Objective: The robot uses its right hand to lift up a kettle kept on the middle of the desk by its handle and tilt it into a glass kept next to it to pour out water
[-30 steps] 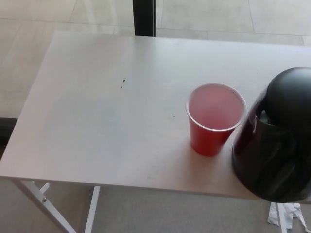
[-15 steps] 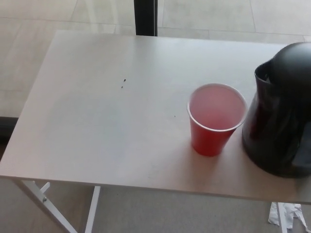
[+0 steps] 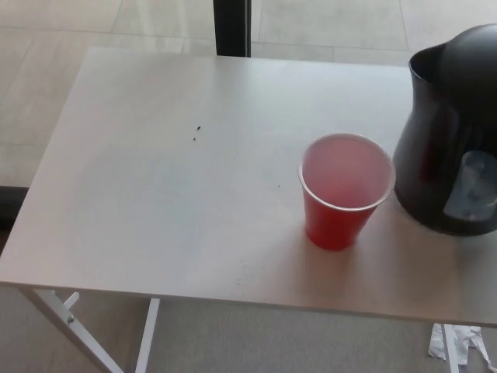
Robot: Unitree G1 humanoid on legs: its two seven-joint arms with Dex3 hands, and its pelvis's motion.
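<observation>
A black kettle [image 3: 450,132] is held upright at the right edge of the head view, its spout toward the left and a clear water window on its near side. Its handle side is cut off by the picture edge. Just left of it stands a red cup [image 3: 344,190] with a white rim, apart from the kettle by a narrow gap. The cup rests on the pale desk [image 3: 171,179]; the kettle is held up above it. Neither of my hands shows in this view.
A dark post [image 3: 232,27] rises behind the desk's far edge. White desk legs [image 3: 74,326] show below the near left corner, over grey floor. A crumpled white scrap [image 3: 458,346] lies on the floor at the bottom right.
The kettle has been lifted off the desk. The cup has stayed in place.
</observation>
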